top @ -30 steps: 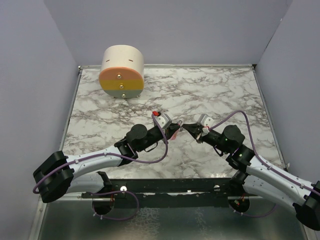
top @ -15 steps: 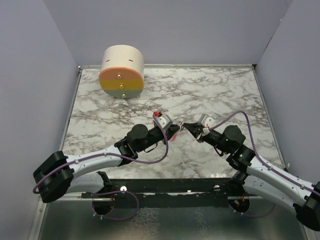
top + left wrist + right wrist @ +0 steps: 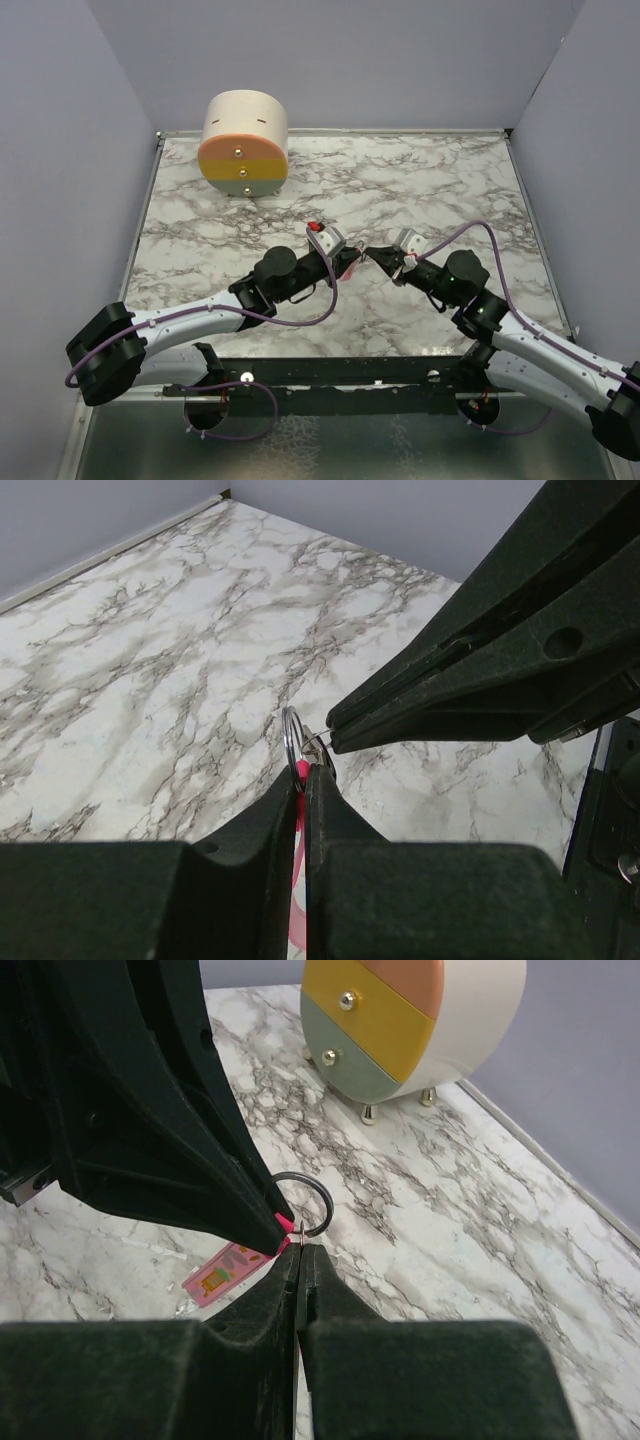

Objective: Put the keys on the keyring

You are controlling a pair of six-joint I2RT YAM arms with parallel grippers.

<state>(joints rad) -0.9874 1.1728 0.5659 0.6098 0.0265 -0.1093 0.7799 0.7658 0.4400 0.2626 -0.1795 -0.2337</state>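
Left wrist view: the pink tag strap lies lengthwise in the gap of the left jaws. Its end points past their tips at the keyring [image 3: 289, 738], up off the grey-veined marble surface [image 3: 150, 680]. Lilac walls [image 3: 350, 60] enclose the surface. The left jaws clamp the strap. The right jaws are together, tips touching the ring.

left arm [image 3: 190, 322]: white links, black joints | right arm [image 3: 545, 350]: alike | cables [image 3: 300, 320]: purple | plug [image 3: 316, 227]: red | left gripper [image 3: 352, 257], right gripper [image 3: 371, 251]: black
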